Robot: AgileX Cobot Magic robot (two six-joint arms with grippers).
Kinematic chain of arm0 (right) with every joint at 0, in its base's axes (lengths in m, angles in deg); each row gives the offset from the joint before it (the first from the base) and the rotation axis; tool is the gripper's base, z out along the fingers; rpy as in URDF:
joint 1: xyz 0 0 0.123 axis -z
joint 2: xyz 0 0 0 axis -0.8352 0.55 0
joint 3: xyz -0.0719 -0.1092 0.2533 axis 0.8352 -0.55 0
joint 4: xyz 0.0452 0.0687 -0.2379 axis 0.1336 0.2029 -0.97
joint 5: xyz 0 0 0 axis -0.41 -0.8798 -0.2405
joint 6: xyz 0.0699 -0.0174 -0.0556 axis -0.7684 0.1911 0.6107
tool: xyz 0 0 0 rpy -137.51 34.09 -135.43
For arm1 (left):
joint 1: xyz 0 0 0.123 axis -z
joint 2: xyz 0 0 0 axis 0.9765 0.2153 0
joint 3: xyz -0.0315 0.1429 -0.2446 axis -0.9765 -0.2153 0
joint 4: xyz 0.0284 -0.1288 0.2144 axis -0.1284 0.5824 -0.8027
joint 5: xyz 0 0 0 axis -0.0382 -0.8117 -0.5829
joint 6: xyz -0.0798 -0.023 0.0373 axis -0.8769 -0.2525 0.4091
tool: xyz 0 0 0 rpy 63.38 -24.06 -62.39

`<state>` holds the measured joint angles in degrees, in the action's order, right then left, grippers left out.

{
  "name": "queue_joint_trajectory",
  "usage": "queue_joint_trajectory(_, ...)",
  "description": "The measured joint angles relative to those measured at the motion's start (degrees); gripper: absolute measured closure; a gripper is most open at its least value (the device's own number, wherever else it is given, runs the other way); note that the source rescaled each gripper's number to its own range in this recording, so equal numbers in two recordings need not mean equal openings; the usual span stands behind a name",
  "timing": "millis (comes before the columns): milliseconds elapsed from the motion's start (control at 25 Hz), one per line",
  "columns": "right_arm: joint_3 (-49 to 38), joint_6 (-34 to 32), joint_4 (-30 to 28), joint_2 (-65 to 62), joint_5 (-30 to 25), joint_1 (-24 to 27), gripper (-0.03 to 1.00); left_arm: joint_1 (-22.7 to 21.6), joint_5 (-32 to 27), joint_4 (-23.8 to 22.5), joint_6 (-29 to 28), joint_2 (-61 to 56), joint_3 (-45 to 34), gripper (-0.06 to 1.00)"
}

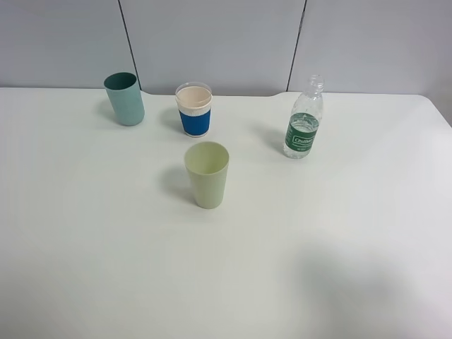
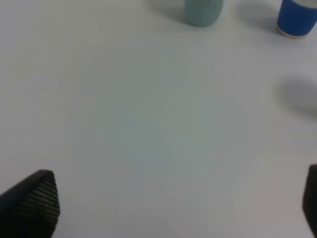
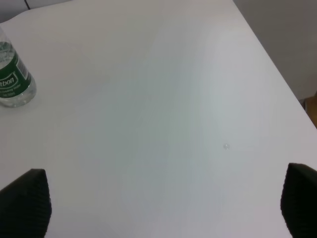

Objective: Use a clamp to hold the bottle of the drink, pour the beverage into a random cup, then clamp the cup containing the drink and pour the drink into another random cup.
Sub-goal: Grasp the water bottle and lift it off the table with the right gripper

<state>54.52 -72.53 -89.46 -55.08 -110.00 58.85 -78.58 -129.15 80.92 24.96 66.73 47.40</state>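
A clear plastic bottle [image 1: 304, 119] with a green label stands uncapped at the back right of the white table [image 1: 339, 233]; its base also shows in the right wrist view [image 3: 12, 82]. A teal cup [image 1: 125, 99] stands at the back left, a blue-banded paper cup [image 1: 194, 109] beside it, and a pale green cup [image 1: 207, 174] in the middle. The left wrist view shows the teal cup's base [image 2: 202, 11] and the blue cup's base [image 2: 297, 19]. My left gripper [image 2: 173, 208] is open and empty over bare table. My right gripper [image 3: 163, 208] is open and empty, well short of the bottle.
The table's right edge [image 3: 277, 69] runs close past the right gripper. Grey wall panels [image 1: 212, 42] stand behind the table's far edge. Neither arm shows in the exterior high view.
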Motion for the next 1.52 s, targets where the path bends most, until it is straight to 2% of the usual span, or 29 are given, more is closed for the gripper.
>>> queue_joint_trajectory(1520, 0.0, 0.0, 0.0, 0.0, 0.0, 0.0, -0.03, 0.0, 0.0, 0.0, 0.0, 0.0, 0.0, -0.06)
